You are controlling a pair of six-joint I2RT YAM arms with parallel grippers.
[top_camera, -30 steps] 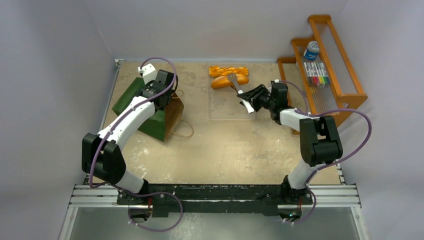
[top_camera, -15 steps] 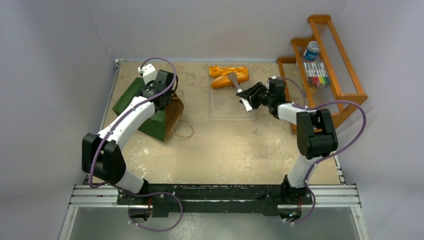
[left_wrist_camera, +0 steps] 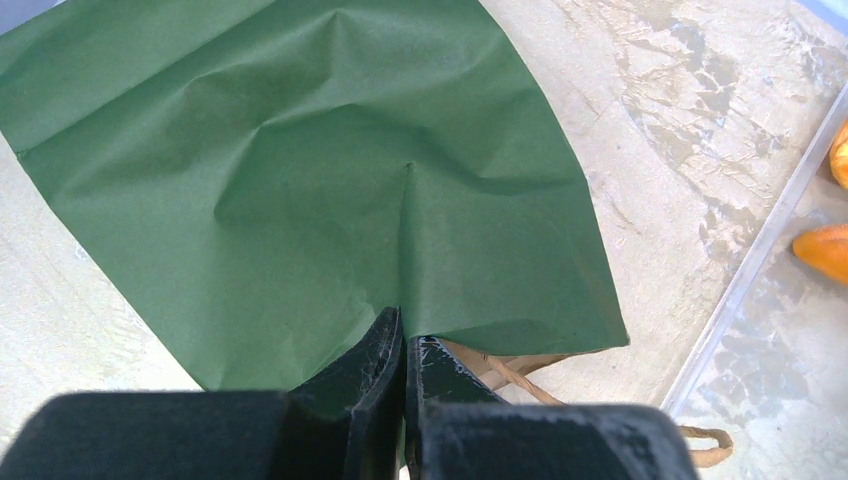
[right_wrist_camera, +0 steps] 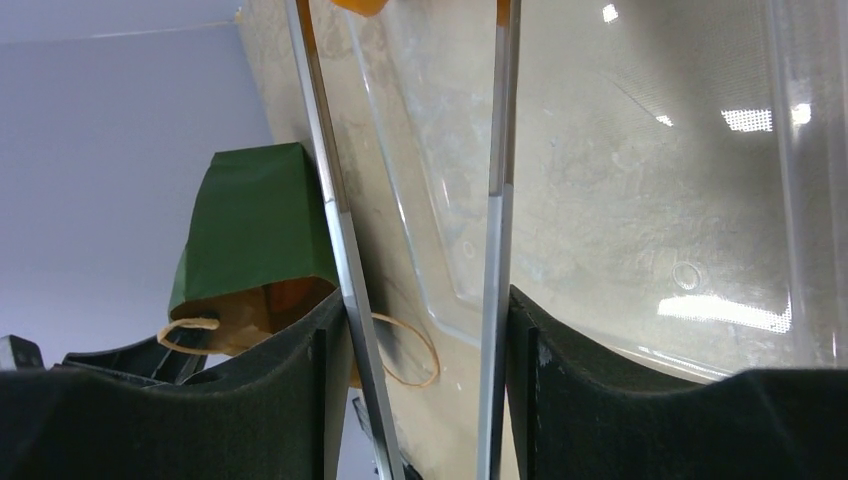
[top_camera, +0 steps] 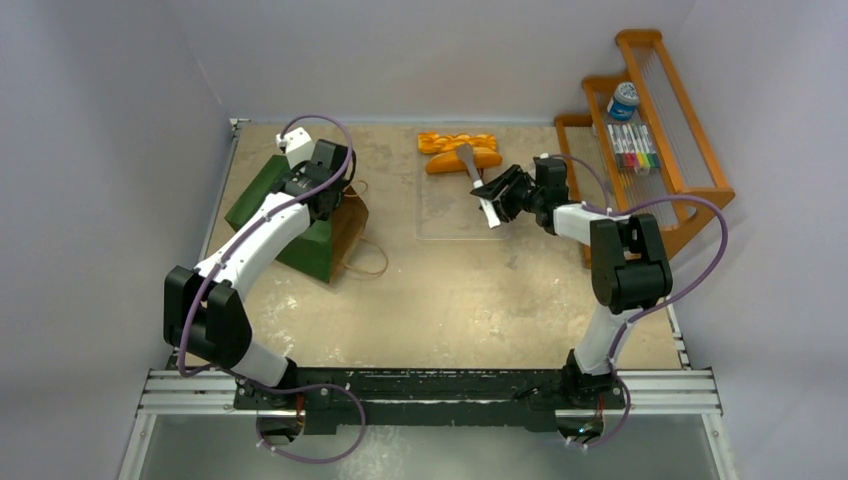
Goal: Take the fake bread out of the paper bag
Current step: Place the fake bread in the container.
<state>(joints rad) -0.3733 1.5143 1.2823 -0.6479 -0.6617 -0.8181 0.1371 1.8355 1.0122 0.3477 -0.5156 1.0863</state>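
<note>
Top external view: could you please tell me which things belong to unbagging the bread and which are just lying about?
Job: paper bag, fake bread, tongs, clear tray.
Lying about: wooden rack, markers, blue can.

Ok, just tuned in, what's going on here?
The left end effector is shut on the edge of the green paper bag lying on the table. The right end effector holds metal tongs, their tips at the fake bread on the far end of the clear tray. Whether more remains in the bag cannot be seen.
</note>
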